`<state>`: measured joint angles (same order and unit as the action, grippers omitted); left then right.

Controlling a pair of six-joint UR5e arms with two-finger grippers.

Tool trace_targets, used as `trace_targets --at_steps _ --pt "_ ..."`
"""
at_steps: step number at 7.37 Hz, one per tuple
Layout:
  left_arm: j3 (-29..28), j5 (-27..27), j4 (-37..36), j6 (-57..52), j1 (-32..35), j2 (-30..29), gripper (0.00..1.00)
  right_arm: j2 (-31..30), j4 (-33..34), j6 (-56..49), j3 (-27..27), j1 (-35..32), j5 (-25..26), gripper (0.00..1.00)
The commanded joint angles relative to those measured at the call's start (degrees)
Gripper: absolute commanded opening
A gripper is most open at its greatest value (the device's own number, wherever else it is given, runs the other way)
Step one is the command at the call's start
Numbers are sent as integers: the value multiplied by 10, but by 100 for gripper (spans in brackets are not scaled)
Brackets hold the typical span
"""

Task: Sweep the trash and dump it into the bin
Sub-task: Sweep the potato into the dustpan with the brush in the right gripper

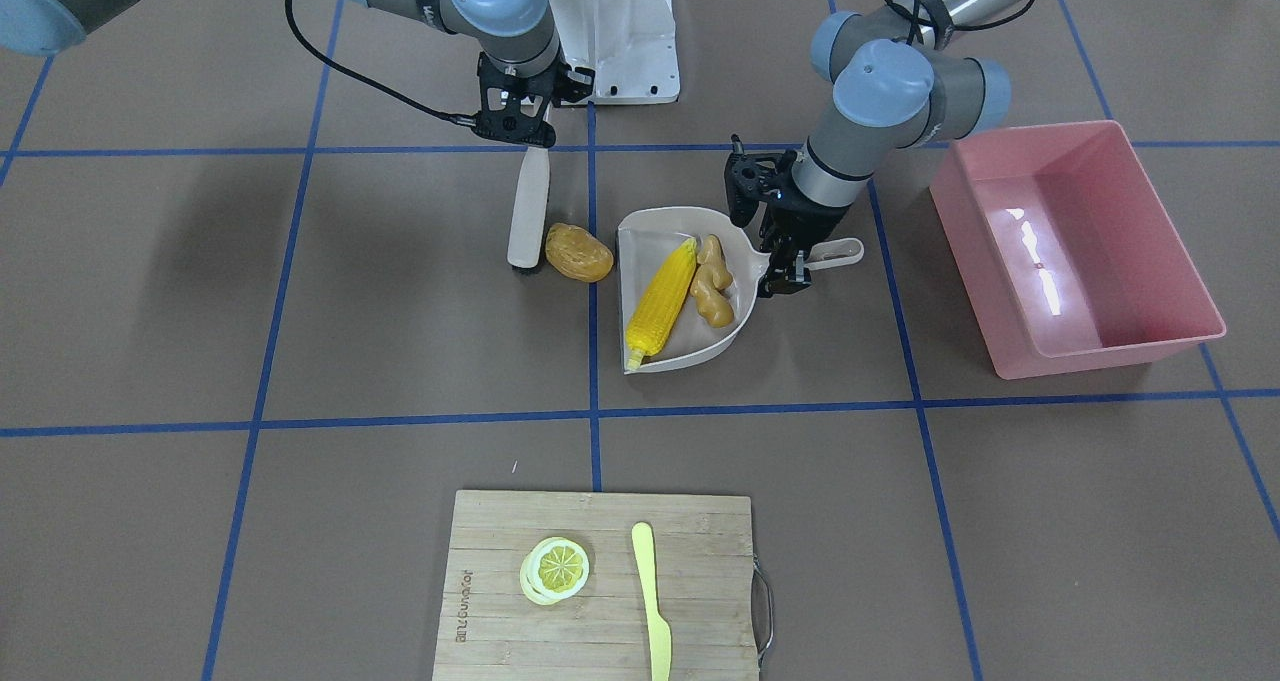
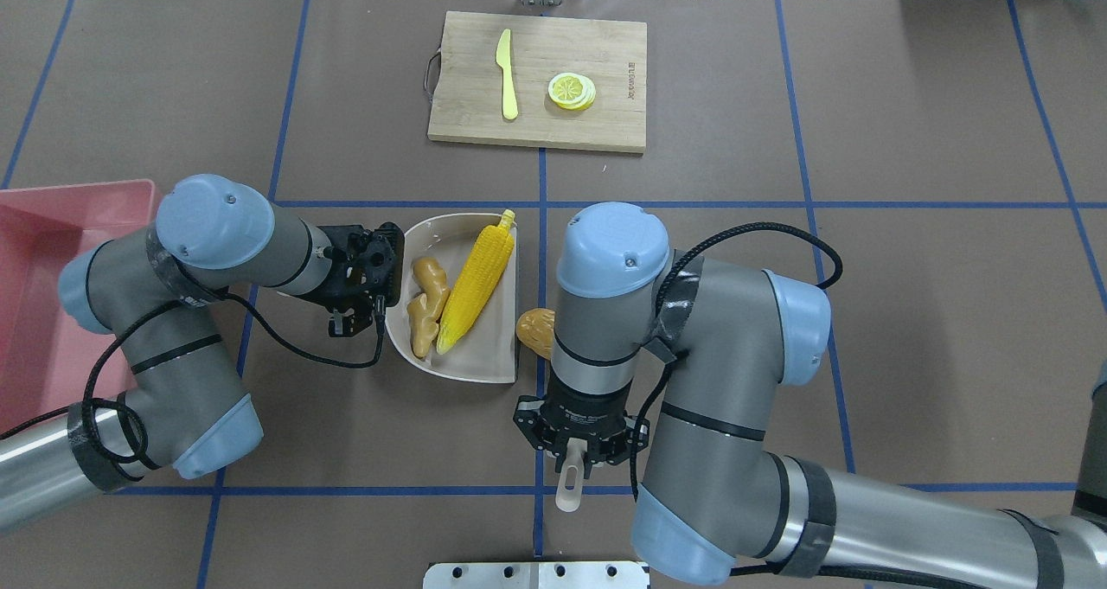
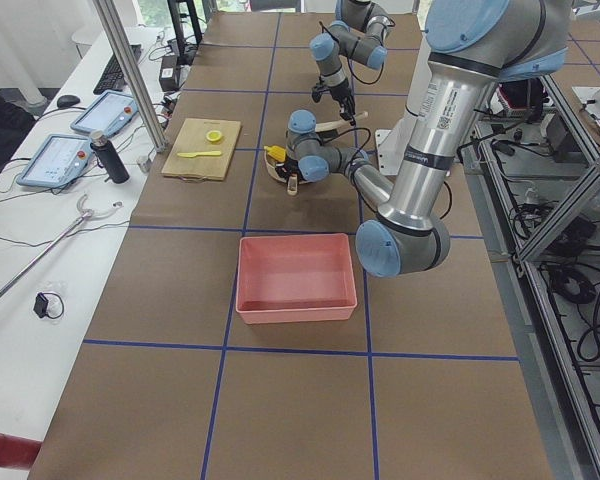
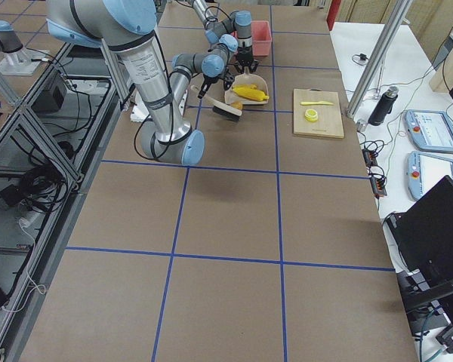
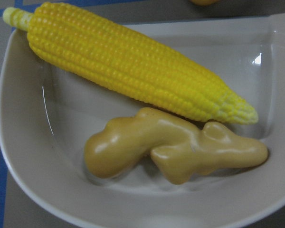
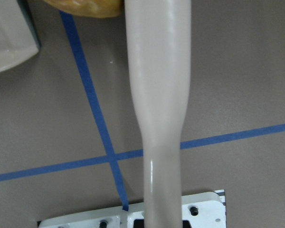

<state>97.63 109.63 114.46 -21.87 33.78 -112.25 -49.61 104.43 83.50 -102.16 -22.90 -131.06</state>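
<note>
Corn cob and ginger root are lying in the dustpan, with the potato waiting at its nine o'clock in the front view. The left gripper is clamping the dustpan handle, the right gripper is clutching the brush, and the bin is sitting empty.

Opposed overhead and front views, dustpan shared

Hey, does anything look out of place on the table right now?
Only the potato: it lies on the table outside the dustpan, beside the brush, while the corn cob and ginger root sit inside. Nothing looks spilled or damaged.
</note>
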Motion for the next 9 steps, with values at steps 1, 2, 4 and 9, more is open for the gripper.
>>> trace_targets --at_steps 1,2,4,9 --pt "2 0 -9 1 -1 -1 0 46 -12 24 39 0 -1 0" --pt "2 0 -9 1 -1 -2 0 68 -12 25 56 0 -1 0" --pt "1 0 -8 1 -1 -2 0 87 -20 32 68 -10 -2 0" --pt "3 0 -8 0 -1 -2 0 157 -34 31 148 -62 -52 0"
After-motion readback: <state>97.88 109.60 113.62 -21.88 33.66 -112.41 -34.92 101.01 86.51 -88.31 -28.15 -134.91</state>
